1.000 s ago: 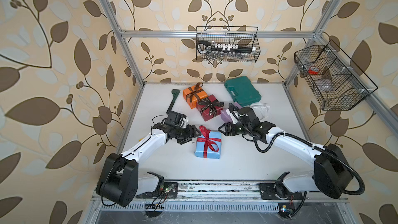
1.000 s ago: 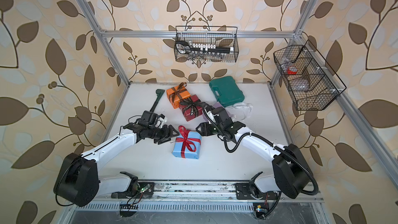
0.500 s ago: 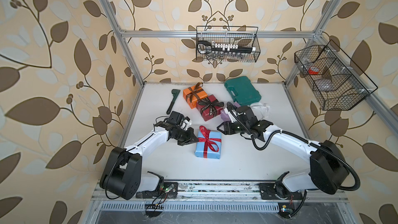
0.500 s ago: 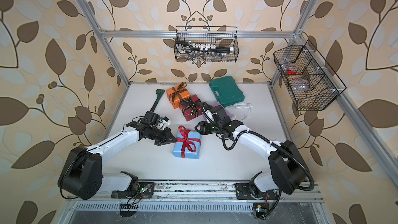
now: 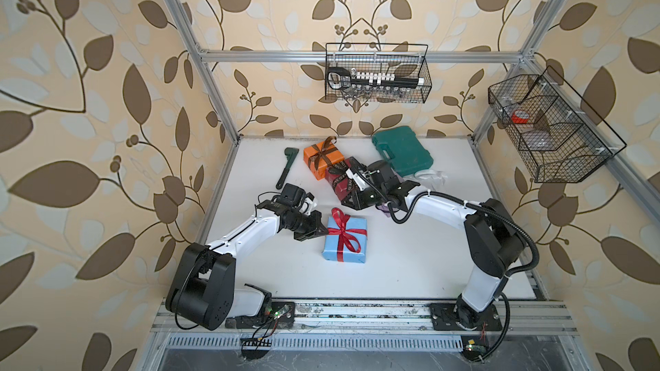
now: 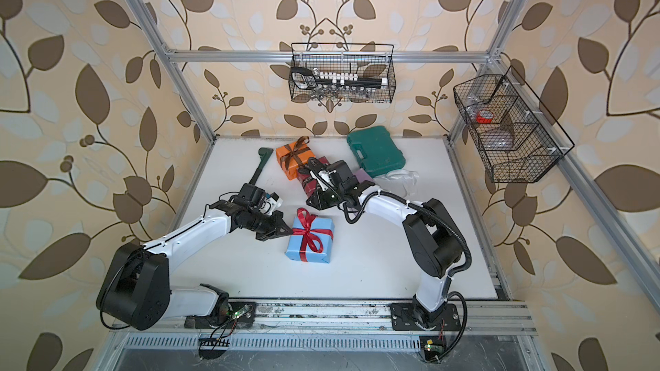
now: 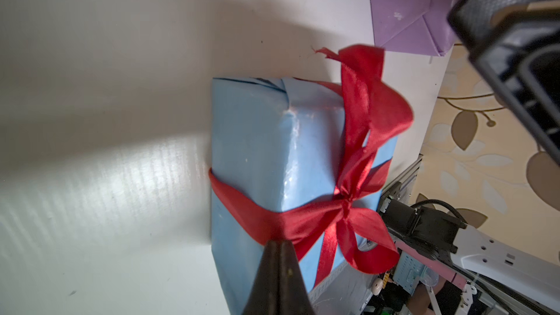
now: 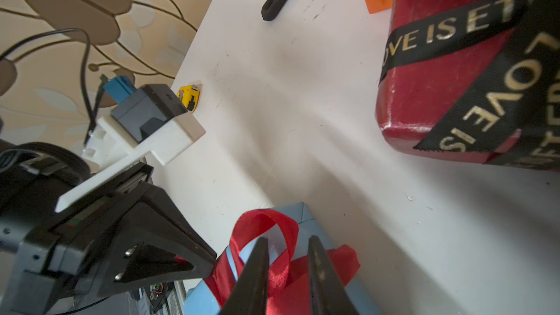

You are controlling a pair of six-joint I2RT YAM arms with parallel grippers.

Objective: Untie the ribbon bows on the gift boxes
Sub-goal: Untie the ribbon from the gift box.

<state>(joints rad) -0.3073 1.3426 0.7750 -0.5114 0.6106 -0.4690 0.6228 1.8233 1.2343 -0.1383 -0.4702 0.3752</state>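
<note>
Now on the red bow (image 7: 345, 202) — left gripper (image 7: 279, 243) pressed shut at its band, right gripper (image 8: 288, 237) slightly parted — next, probably, pull a tail.

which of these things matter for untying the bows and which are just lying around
For the job: red bow, light blue box, black lettered ribbon, dark red box, brown bow, orange box, lilac box.
Just lying about: green case, wrench, back basket, side basket.

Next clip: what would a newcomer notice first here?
The light blue gift box with its red bow, mid-table, with the closed left gripper tip at its ribbon. Behind it, the right gripper hovers slightly open beside the dark red box with the black lettered ribbon.
</note>
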